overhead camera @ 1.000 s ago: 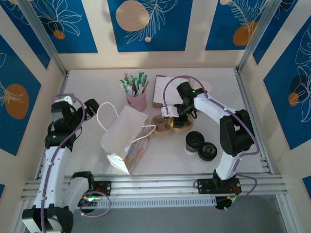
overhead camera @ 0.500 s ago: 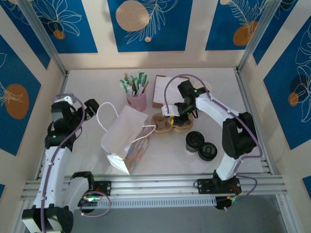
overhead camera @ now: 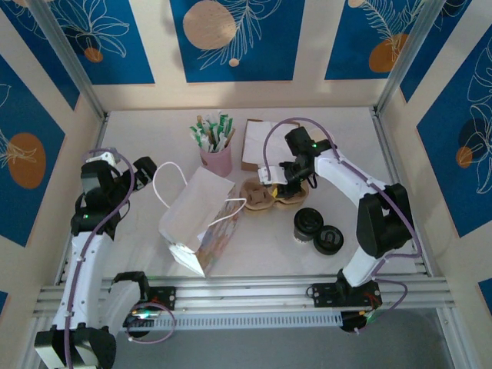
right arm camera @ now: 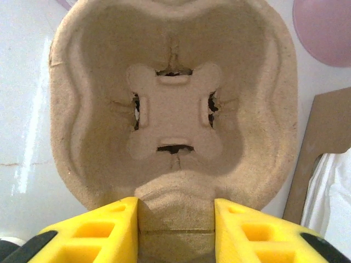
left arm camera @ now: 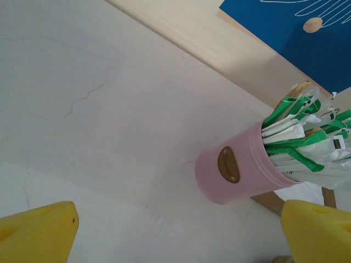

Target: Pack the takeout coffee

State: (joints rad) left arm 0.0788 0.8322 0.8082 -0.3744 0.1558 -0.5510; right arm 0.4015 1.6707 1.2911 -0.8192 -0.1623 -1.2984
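On pink cup point(left arm camera: 248, 183), illegible oval label point(left arm camera: 228, 164)

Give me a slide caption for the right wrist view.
Wrist close-up: right pincer straddling the near rim of a pulp cup carrier, pink cup at top right.

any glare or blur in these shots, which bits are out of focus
Top external view: even, soft light, faint shadows, paper bag sharp. Left wrist view: pink cup crisp, left pincer tips slightly soft at the bottom corners. Right wrist view: pulp carrier in focus, a white glare streak on the table at its left.
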